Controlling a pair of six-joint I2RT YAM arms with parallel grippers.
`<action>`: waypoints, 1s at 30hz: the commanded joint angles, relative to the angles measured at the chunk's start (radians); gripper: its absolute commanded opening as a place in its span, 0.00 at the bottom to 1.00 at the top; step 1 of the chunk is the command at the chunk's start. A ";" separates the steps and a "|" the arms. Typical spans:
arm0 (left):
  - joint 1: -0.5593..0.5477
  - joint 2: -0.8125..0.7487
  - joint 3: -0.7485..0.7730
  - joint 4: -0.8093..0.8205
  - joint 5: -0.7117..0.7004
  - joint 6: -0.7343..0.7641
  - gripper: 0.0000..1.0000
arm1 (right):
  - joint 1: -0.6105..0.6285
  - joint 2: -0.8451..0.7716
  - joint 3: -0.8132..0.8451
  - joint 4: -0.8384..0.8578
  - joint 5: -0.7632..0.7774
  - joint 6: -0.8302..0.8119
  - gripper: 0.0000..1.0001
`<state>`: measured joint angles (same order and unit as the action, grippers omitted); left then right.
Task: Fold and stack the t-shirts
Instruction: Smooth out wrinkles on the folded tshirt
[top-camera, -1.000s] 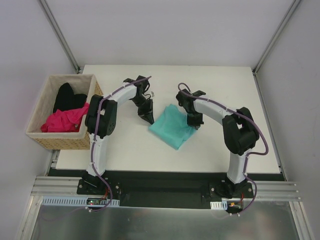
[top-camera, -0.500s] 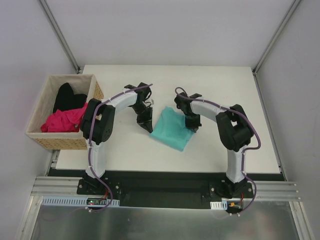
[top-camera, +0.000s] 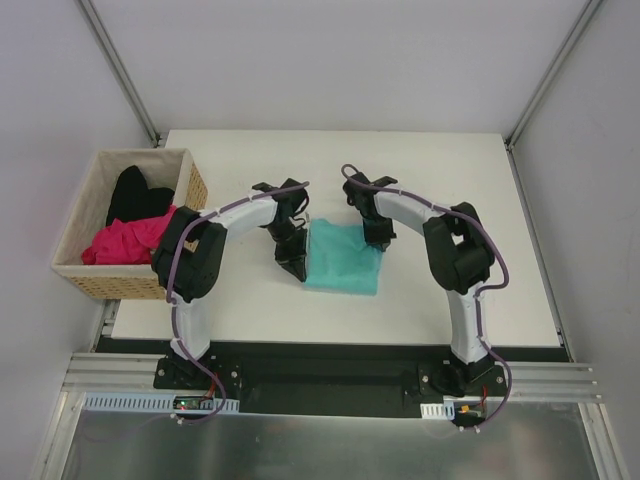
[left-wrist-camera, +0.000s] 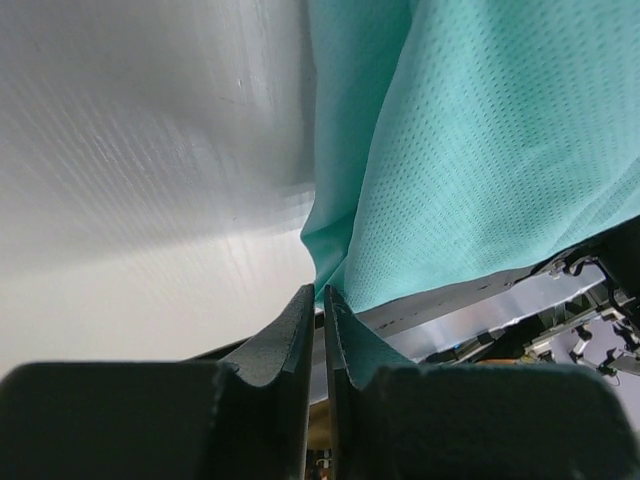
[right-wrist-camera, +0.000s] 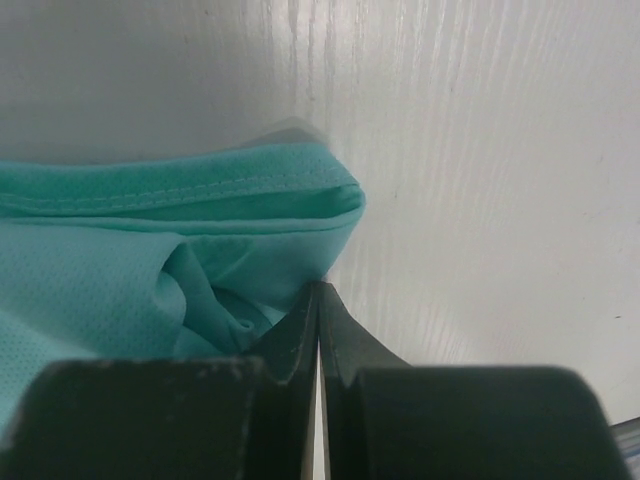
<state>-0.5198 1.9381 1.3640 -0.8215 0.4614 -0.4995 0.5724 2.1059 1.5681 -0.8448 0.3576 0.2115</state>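
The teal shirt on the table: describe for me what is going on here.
Both arms are working the folded teal t-shirt on the table. The left gripper pinches its left edge and the right gripper is shut on its far right corner. The pink t-shirt and black t-shirt lie in the basket, unfolded.

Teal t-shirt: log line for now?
teal mesh t-shirt: folded, flat | left gripper: shut on left edge | right gripper: shut on far-right corner | pink t-shirt, black t-shirt: in woven wicker basket
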 joint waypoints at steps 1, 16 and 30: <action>-0.022 -0.065 -0.023 -0.002 -0.021 -0.039 0.08 | -0.005 0.028 0.021 0.032 -0.034 -0.008 0.00; -0.022 -0.171 0.050 -0.002 -0.105 -0.062 0.13 | -0.002 -0.248 -0.023 -0.062 0.156 -0.012 0.27; 0.006 0.074 0.438 -0.064 -0.075 0.058 0.00 | 0.009 -0.195 0.081 -0.065 0.115 -0.035 0.00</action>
<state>-0.5282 1.9518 1.7115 -0.8280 0.3679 -0.5030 0.5739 1.8965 1.5929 -0.8852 0.4812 0.1886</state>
